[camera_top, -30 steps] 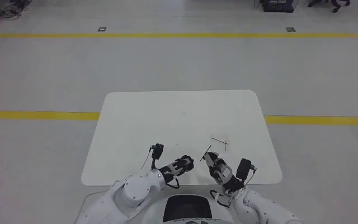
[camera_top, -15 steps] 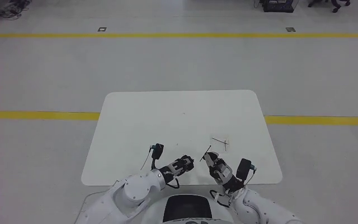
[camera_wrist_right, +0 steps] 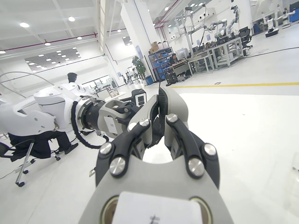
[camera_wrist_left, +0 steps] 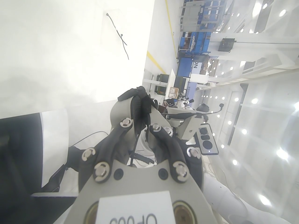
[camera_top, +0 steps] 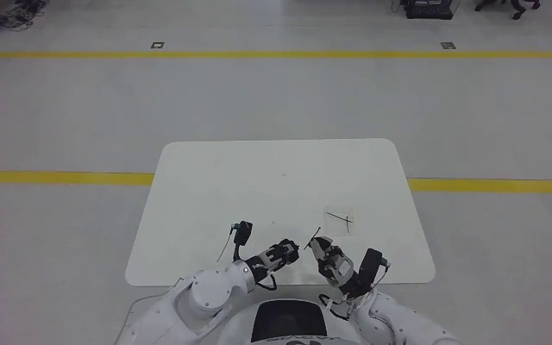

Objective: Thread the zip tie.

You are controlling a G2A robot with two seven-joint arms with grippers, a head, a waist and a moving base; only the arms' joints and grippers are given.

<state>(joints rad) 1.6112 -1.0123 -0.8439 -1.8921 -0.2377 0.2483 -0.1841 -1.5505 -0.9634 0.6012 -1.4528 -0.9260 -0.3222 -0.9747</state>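
My top camera sits above my arms and looks down from well off on the whole table [camera_top: 276, 172] and the floor [camera_top: 276, 95] beyond. My left wrist camera rides close behind my left gripper [camera_wrist_left: 140, 99], rolled sideways, and faces along the fingers across the table. My right wrist camera sits just as close behind my right gripper [camera_wrist_right: 161, 99], facing my left arm [camera_wrist_right: 53, 110]. Top and left wrist views share the crossed zip ties [camera_top: 341, 220] [camera_wrist_left: 119, 34]. Top and right wrist views share the held zip tie [camera_top: 314, 235] [camera_wrist_right: 159, 85].
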